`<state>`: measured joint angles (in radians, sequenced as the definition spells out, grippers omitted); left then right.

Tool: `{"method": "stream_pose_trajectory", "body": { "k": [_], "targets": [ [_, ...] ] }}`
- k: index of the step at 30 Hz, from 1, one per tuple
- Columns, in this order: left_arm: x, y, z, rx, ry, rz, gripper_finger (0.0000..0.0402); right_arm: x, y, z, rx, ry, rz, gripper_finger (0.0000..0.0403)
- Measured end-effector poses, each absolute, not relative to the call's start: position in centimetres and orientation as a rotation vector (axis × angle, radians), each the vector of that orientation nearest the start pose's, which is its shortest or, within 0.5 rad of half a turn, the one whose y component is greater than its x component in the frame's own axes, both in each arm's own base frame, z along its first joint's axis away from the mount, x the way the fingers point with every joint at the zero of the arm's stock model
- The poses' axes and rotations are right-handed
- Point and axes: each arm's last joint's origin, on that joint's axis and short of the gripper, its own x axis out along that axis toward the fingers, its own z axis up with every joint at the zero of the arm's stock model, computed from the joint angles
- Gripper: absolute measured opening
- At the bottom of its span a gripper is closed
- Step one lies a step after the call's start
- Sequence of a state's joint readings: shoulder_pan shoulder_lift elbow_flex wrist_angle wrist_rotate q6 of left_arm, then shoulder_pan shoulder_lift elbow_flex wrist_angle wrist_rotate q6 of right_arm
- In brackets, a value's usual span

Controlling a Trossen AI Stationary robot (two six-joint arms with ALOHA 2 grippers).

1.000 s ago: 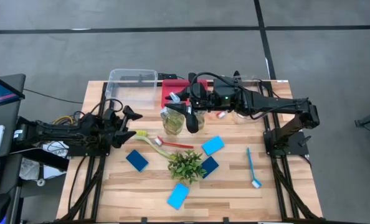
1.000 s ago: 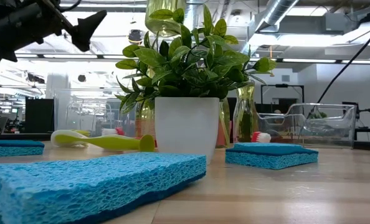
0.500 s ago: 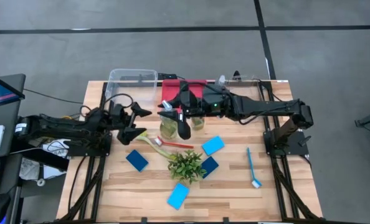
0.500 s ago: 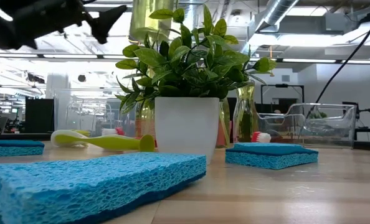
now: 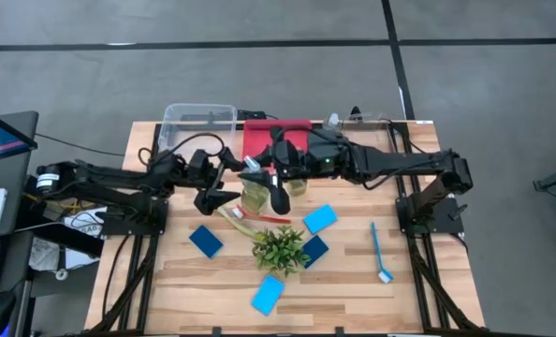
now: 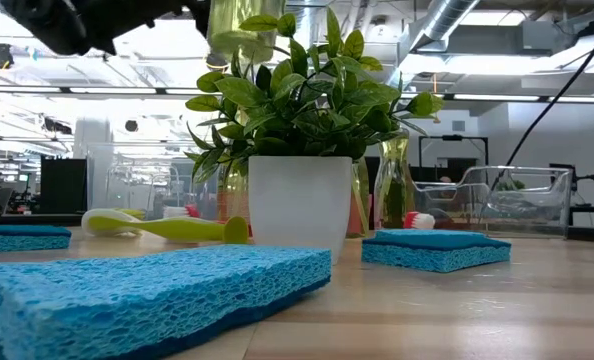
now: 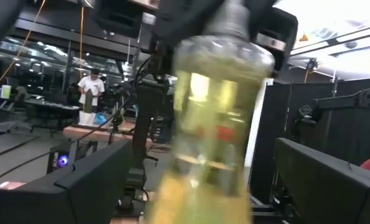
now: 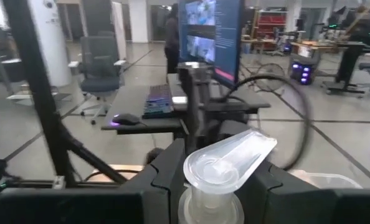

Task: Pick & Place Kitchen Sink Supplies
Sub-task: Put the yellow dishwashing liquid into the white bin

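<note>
- High view: the right end effector point(image 5: 259, 174) holds a bottle point(image 5: 256, 190) of yellow-green liquid by its neck, raised above the counter point(image 5: 353, 281) just in front of the red bin point(image 5: 259, 136).
- The left end effector point(image 5: 229, 180), jaws spread wide and gripping nothing, sits just beside that bottle, its fingers not yet around it.
- Left wrist view: the bottle point(image 7: 213, 118) fills the frame between the left arm's own dark fingers point(image 7: 79, 186), with the right arm's grip above it.
- Right wrist view: the bottle's clear flip cap point(image 8: 225, 163) sits clamped between the right fingers point(image 8: 166, 171).
- A second bottle point(image 5: 299, 181) stands on the counter just beside the held one.
- A yellow brush point(image 5: 229, 213) and a red brush point(image 5: 264, 218) lie side by side in front of the bottles; a blue brush point(image 5: 378, 251) lies near the right edge.
- Four sponges lie around the plant point(image 5: 280, 249): dark blue point(image 5: 205, 241) to its left, dark blue point(image 5: 314, 250) touching its right, light blue point(image 5: 320, 219) behind that, light blue point(image 5: 269, 294) in front.
- A clear bin point(image 5: 198, 126) sits at the back left.
</note>
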<state>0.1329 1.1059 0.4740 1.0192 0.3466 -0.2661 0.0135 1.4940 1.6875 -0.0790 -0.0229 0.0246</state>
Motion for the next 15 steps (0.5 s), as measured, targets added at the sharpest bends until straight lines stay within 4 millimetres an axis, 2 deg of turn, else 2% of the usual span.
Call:
{"method": "stream_pose_trajectory", "body": {
  "k": [6,15],
  "targets": [
    [23.9,2.2,28.7,-0.167,-0.342,-0.276,0.0392,32.4,1.0,48.4,0.027,-0.119,0.059,0.0094],
    [25.8,2.2,28.8,-0.168,-0.311,-0.321,0.0392,32.4,0.9,48.4,0.016,-0.111,0.055,0.0094]
  ]
}}
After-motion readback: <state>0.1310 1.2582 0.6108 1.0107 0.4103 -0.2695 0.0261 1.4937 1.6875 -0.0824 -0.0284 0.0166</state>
